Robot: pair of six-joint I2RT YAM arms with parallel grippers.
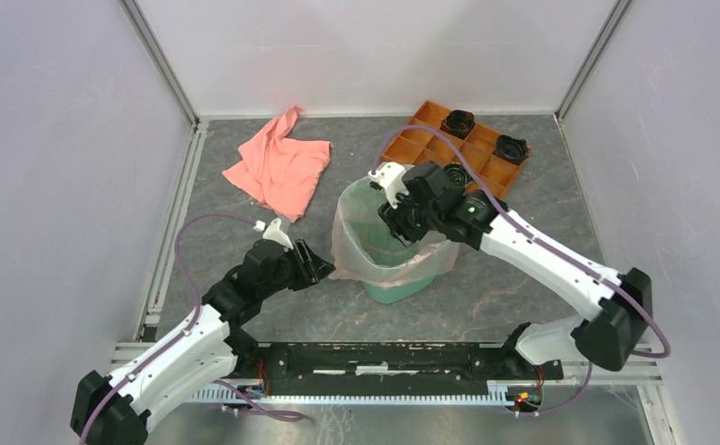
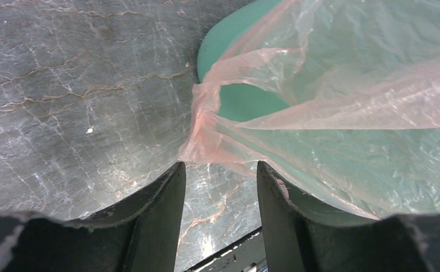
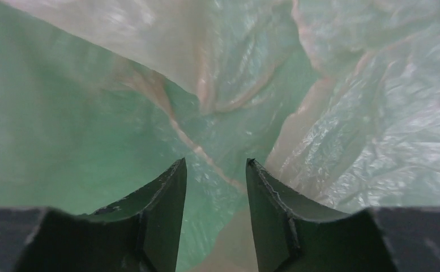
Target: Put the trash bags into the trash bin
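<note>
Now: left end effector (image 2: pixel 220 170), fingers apart, sits just short of a twisted pink corner of the trash bag (image 2: pixel 203 129). Right end effector (image 3: pixel 216 164), also apart, points down inside the bag. The thin, crinkly, translucent film lines the upright mint-green trash bin (image 1: pixel 395 289), mouth up, draped over its rounded rim, on the veined grey bench (image 1: pixel 495 297).

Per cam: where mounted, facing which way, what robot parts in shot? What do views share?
Top external: above, behind the bases, looking down; both arms, trash bin, cloth, tray.
Left wrist: rides the left gripper, fingers in frame, facing the trash bag's bunched edge beside the bin.
Right wrist: rides the right gripper, fingers in frame, pointing down inside the lined bin.
Shared: bag and bin in all three.
</note>
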